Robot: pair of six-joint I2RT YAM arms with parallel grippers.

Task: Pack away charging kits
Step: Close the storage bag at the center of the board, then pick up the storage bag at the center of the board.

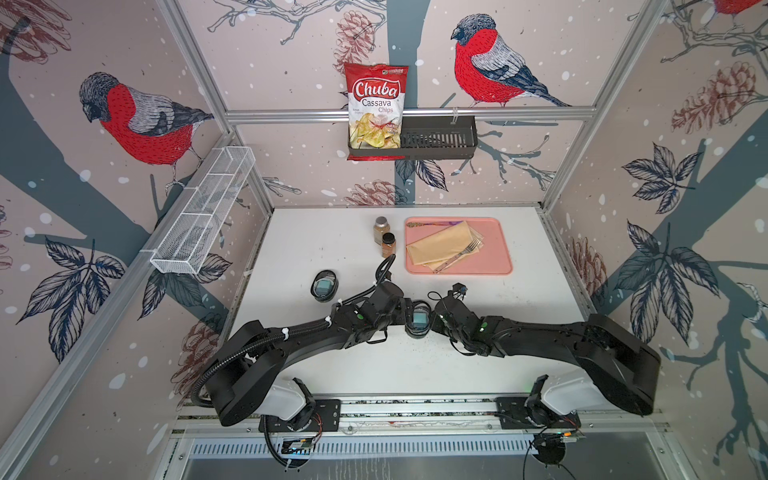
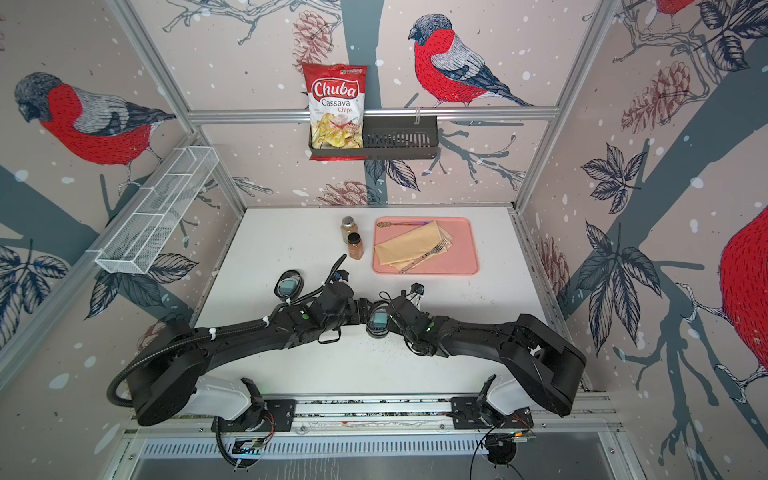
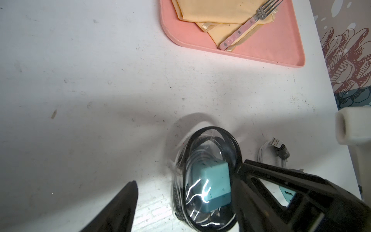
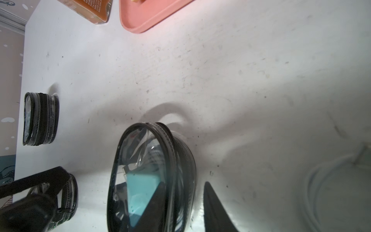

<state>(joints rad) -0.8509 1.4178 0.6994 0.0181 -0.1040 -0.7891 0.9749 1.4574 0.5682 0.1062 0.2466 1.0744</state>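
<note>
A white counter (image 1: 415, 374) floors a booth papered with red-breasted birds. On the rear rail at upper centre, a black basket (image 1: 440, 137) holds a Chuba cassava chips bag (image 1: 376, 108). In both top views the two arms meet at centre frame over an oval clear case (image 1: 417, 322) with a teal charger (image 3: 212, 180) inside. The left fingers (image 3: 120, 209) stand wide apart astride this case, one touching its black rim, the other clear of it. Only one of the right fingers (image 4: 212, 211) shows plainly, just beside the case; whether they are apart or clamped I cannot tell. A coiled white cable (image 3: 267, 154) lies just beside the case. A second case (image 1: 324, 274), holding a second teal charger (image 1: 323, 287), sits left of centre. Two spice jars (image 1: 388, 245) stand above centre, near a pink tray (image 1: 498, 266) bearing a folded napkin (image 1: 440, 245) and a fork (image 1: 461, 253).
</note>
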